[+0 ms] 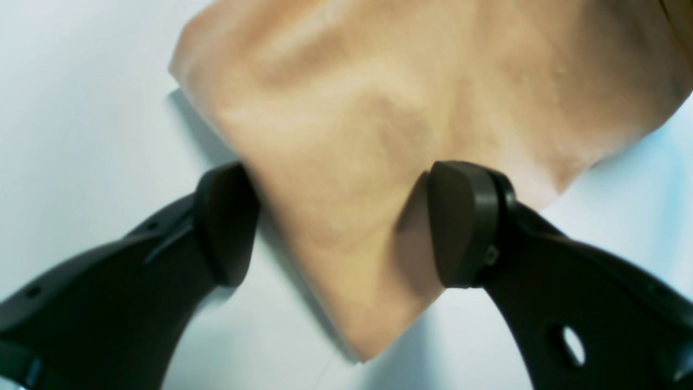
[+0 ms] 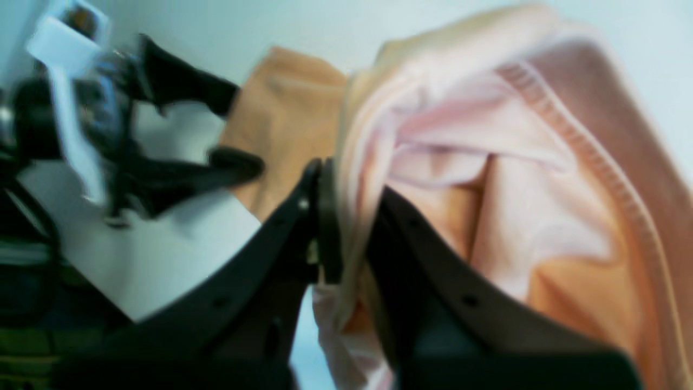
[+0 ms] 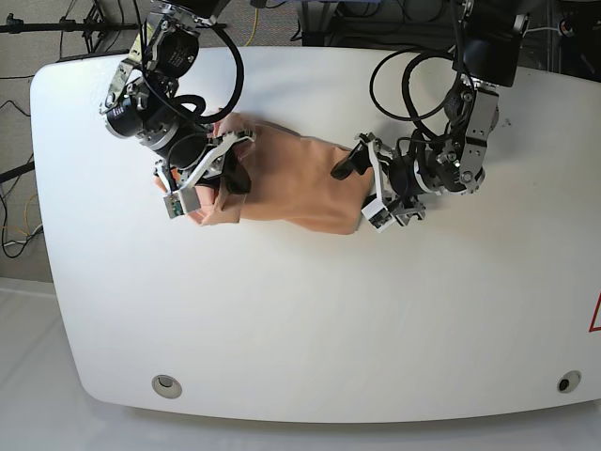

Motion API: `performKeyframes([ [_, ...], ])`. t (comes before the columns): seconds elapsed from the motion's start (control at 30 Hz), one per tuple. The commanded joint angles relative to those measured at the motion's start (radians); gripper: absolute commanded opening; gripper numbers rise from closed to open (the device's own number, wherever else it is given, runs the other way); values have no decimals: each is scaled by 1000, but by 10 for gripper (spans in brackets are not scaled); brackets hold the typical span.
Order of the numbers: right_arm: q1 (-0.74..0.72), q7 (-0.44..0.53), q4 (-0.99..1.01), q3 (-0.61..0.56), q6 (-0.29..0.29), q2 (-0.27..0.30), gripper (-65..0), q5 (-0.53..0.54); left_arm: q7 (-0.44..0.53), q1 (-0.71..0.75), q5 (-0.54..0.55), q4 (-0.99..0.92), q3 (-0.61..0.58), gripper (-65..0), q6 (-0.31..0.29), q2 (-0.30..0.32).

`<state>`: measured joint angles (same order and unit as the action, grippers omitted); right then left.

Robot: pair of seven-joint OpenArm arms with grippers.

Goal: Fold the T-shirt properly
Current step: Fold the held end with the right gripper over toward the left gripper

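The peach T-shirt (image 3: 291,183) lies bunched on the white table (image 3: 310,310), left of the middle. In the left wrist view, my left gripper (image 1: 344,225) is open, with its two fingers on either side of a pointed corner of the T-shirt (image 1: 379,97) that lies flat on the table. In the base view it (image 3: 364,193) is at the shirt's right edge. My right gripper (image 2: 354,227) is shut on a gathered fold of the T-shirt (image 2: 541,162), with a stitched hem beside it. In the base view it (image 3: 230,174) is at the shirt's left end.
Cables (image 3: 413,66) loop from the left arm over the table's back part. Two round fittings (image 3: 167,383) sit near the front edge. A red mark (image 3: 595,315) shows at the right edge. More cables and stands lie beyond the back edge.
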<state>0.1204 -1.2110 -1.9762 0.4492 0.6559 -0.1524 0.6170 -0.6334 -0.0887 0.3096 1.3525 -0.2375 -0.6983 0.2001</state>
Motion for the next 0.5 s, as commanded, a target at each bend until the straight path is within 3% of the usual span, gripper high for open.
performKeyframes([
  [0.0,-12,27,-24,49,10,4,-650,46,-11,-8,-22,11,0,-196,0,6],
  [0.23,-4,13,-8,101,6,11,-650,105,-12,-5,-28,9,-4,-197,0,6],
  [0.37,4,4,9,61,-6,11,-650,153,-15,-3,-24,9,-5,-198,0,5],
  [0.47,5,10,32,-37,-19,-1,-650,241,-5,3,-14,7,0,-199,0,1],
])
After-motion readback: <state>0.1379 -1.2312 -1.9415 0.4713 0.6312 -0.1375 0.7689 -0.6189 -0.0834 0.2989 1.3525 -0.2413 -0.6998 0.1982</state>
